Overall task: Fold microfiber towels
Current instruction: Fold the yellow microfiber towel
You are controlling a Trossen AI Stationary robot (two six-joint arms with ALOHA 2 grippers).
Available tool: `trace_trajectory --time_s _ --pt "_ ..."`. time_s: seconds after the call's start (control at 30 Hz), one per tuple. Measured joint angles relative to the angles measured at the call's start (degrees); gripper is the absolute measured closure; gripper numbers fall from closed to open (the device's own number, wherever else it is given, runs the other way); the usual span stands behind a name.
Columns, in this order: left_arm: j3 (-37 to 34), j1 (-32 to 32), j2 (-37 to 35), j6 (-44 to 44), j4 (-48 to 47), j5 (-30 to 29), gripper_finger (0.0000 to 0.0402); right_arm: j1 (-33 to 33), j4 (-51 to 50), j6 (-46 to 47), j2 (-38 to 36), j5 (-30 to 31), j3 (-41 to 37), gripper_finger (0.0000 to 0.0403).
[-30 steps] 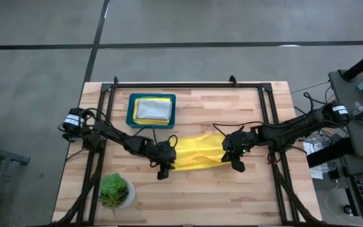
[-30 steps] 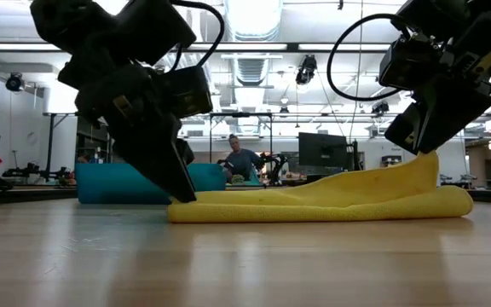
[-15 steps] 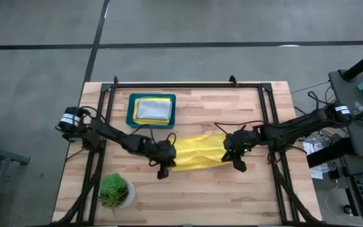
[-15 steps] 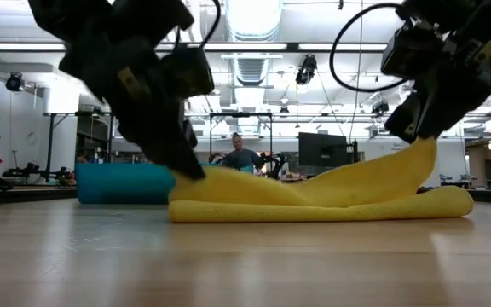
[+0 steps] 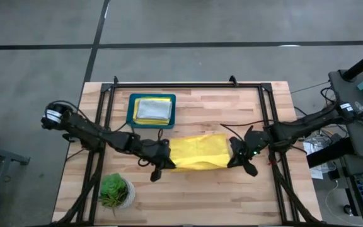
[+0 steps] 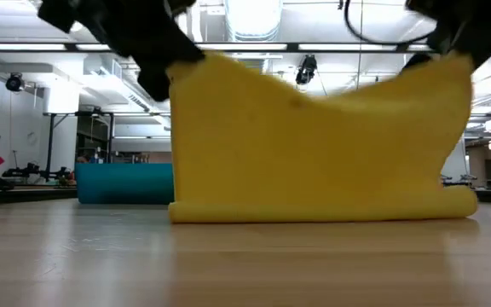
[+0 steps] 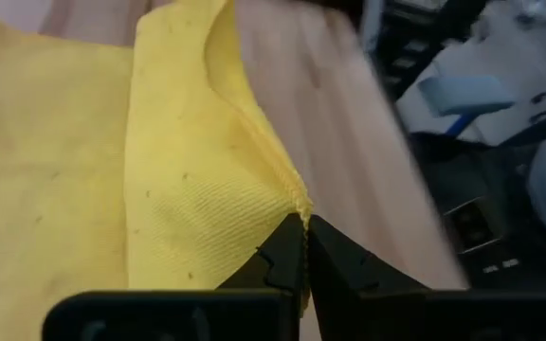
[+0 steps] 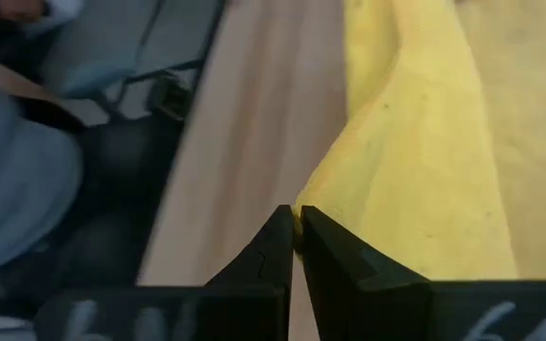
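Yellow microfiber towel (image 5: 197, 153) hangs as a raised sheet in the middle of the table (image 5: 244, 202), its bottom fold resting on the wood while its upper edge is carried by both arms. The left tool (image 7: 301, 248) is clenched on one top corner and the right tool (image 8: 296, 230) is clenched on the other, so the cloth is stretched flat between them; held this way, the lifted half can probably be opened out toward the near side to unfold the towel. In the low view the towel stands like a curtain with a slight sag along its top.

Behind it, a teal tray (image 5: 131, 112) near the far side holds folded towels (image 5: 153, 110), a pale grey one on top of a yellow one. A small potted plant (image 5: 115, 191) sits at the near left corner. The table is pale butcher-block wood inside a black frame, on a grey floor; beyond it lies a workshop with ceiling lights, monitors and desks.
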Motion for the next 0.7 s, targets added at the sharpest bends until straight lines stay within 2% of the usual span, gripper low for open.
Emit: trace_trajectory --time_s 0.27,0.57,0.7 --pt "4.11 -5.67 1.83 -5.72 0.11 -1.41 0.0401 8.43 0.75 7.66 -1.44 0.81 2.43 0.0386" --pt "11.40 -10.65 9.38 -11.37 -0.25 -1.06 0.0402 17.58 2.51 14.66 3.07 5.25 3.40 0.0386" --pt "12.35 -10.90 10.63 -11.40 -1.57 -0.65 0.0402 19.13 0.78 14.87 3.88 9.79 4.26 0.0386"
